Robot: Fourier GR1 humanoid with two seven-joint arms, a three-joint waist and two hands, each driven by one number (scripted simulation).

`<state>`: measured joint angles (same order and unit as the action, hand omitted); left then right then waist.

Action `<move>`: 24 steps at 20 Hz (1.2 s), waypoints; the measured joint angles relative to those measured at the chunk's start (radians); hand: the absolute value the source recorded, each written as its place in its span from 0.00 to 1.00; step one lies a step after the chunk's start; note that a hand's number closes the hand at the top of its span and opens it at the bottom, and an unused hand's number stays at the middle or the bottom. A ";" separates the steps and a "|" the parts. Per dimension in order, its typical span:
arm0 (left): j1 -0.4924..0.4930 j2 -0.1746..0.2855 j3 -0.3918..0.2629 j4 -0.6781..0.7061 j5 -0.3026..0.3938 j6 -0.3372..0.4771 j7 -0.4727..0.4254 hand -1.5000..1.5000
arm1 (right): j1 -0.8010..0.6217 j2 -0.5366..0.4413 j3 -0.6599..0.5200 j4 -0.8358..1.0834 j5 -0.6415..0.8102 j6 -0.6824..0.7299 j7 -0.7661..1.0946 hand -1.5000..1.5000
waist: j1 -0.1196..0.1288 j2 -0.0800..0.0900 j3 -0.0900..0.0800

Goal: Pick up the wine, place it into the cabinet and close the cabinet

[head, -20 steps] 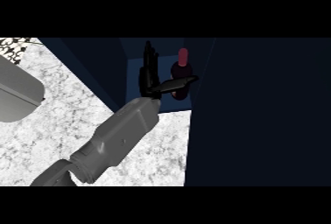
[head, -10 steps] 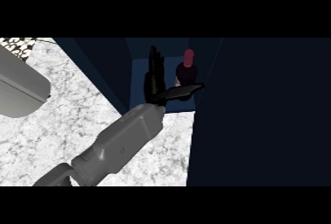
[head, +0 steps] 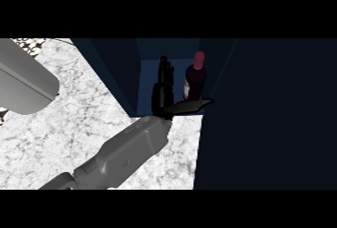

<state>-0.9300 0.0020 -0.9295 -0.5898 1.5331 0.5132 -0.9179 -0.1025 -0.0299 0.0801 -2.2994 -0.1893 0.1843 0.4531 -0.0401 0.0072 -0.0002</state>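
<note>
A dark glass wine bottle (head: 196,78) stands upright inside the open compartment of the dark blue cabinet (head: 112,67), towards the compartment's right side. It has a slim neck with a dull red cap at the top, a nearly black body that blends into the cabinet's shadow, and a small pale label patch low on its left flank.

The black right hand (head: 162,95) reaches into the same compartment, just left of the bottle. It is open. Its fingers (head: 164,71) are straight and held together, pointing deeper into the cabinet alongside the bottle. The thumb (head: 191,105) sticks out sideways at the cabinet's front edge, passing just under the bottle's base. Nothing curls round the bottle. Whether the thumb touches the bottle cannot be told.

The right grey forearm (head: 125,156) runs from the cabinet's opening across the white speckled stone counter (head: 66,124) in front of the cabinet. A second grey forearm (head: 26,84) shows well to the left of the cabinet, its hand out of sight.
</note>
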 measured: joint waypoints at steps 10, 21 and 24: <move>0.121 0.021 0.030 -0.133 -0.134 0.023 -0.012 0.00 | 0.018 0.004 0.012 -0.032 0.031 -0.024 0.020 0.00 | 0.034 -0.008 0.000; 0.302 0.127 0.030 -0.406 -0.333 0.021 0.043 0.00 | 0.031 -0.004 0.008 -0.063 0.038 -0.031 0.038 0.00 | 0.043 -0.010 0.000; 0.365 0.190 0.012 -0.548 -0.375 0.034 0.074 0.00 | 0.033 -0.012 0.003 -0.087 0.050 -0.036 0.050 0.00 | 0.046 -0.011 0.000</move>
<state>-0.5652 0.1921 -0.9175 -1.1375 1.1576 0.5474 -0.8435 -0.0696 -0.0420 0.0834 -2.3860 -0.1388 0.1484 0.5030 0.0058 -0.0040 0.0002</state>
